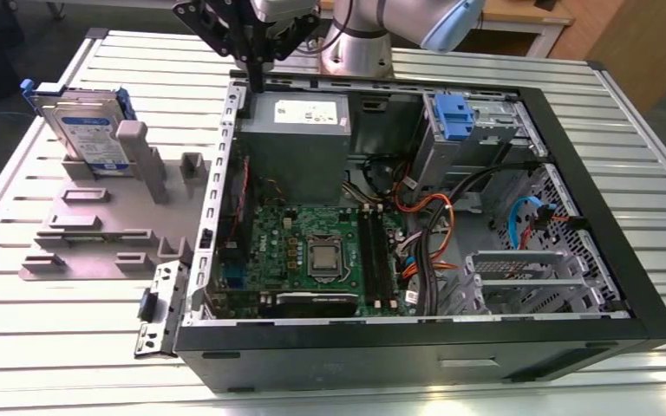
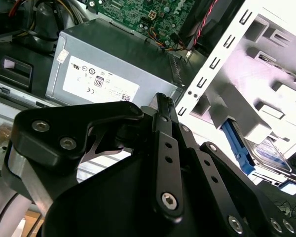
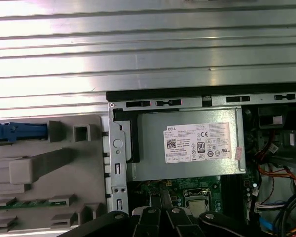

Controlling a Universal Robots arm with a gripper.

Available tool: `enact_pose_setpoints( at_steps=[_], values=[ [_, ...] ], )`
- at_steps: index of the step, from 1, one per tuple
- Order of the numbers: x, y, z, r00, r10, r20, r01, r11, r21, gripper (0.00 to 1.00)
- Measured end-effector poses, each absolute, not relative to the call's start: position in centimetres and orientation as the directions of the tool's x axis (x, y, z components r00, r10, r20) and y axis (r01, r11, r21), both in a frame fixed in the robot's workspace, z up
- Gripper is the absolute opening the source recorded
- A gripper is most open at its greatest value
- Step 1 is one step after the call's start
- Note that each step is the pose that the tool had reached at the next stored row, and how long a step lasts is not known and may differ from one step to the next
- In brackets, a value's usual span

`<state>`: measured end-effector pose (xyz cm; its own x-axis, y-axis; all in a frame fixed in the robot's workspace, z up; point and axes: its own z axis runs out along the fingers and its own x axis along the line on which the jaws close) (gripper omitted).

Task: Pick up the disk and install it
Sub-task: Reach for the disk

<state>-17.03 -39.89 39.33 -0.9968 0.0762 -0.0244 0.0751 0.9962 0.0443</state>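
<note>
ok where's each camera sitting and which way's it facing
Exterior view: off the arm, looking down into the computer case, disk on the exterior view's left; arm and hand show.
First wrist view: on the arm, looking down on the power supply; hand shows.
Second wrist view: on the arm, looking past the hand at the power supply.
Shared by both wrist views: hand, power supply.

Disk (image 1: 88,130) apparently upright in holder (image 1: 93,236).
</note>
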Motion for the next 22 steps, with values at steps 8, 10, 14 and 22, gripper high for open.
enact_pose_setpoints(
  at_steps=[8,10,14,22],
  values=[
    [-17.19,-39.89,39.33,-0.997,0.076,-0.024,0.075,0.996,0.044,0.11],
    [-17.23,-39.89,39.33,-0.997,0.076,-0.024,0.075,0.996,0.044,0.11],
    [-17.31,-39.89,39.33,-0.997,0.076,-0.024,0.075,0.996,0.044,0.11],
    [-17.54,-39.89,39.33,-0.997,0.076,-0.024,0.075,0.996,0.044,0.11]
  ],
)
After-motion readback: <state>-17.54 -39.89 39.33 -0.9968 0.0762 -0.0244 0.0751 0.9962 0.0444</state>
